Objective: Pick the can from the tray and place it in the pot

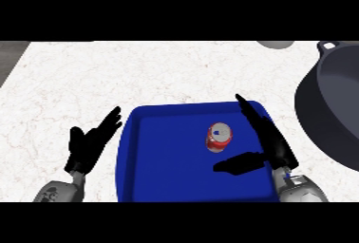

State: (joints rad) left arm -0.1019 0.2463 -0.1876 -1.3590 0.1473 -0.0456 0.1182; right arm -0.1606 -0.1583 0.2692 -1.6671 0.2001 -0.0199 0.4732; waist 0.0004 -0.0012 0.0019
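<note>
A red and white can (219, 137) with a silver-grey top stands in the blue tray (161, 156), right of the tray's middle. My right hand (270, 142) is over the tray's right side, open, its straight fingers beside the can on the right and its thumb below the can; it does not touch the can. The dark grey pot (329, 109) sits at the right edge, partly cut off. My left hand (91, 142) is held open above the counter just left of the tray.
The white marbled counter (105, 76) stretches behind and left of the tray. A pale grey round object (276, 44) shows at the top edge, left of the pot's handle (326, 45).
</note>
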